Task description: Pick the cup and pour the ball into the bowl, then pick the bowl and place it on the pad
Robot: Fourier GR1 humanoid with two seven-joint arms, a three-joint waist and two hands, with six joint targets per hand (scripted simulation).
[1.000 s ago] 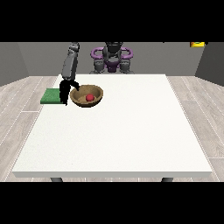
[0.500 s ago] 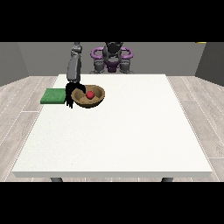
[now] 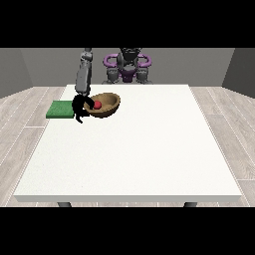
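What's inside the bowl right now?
A red ball lies inside the brown bowl, near its left rim. The hand at the view's left grips that rim and covers part of it. The bowl's near wall hides only part of the rest of its floor.

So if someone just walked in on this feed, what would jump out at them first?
Probably the brown bowl near the table's far left corner, tilted, with a red ball inside it. The black hand at the view's left is at the bowl's left rim, and the green pad lies just beyond it at the table's left edge. No cup shows anywhere.
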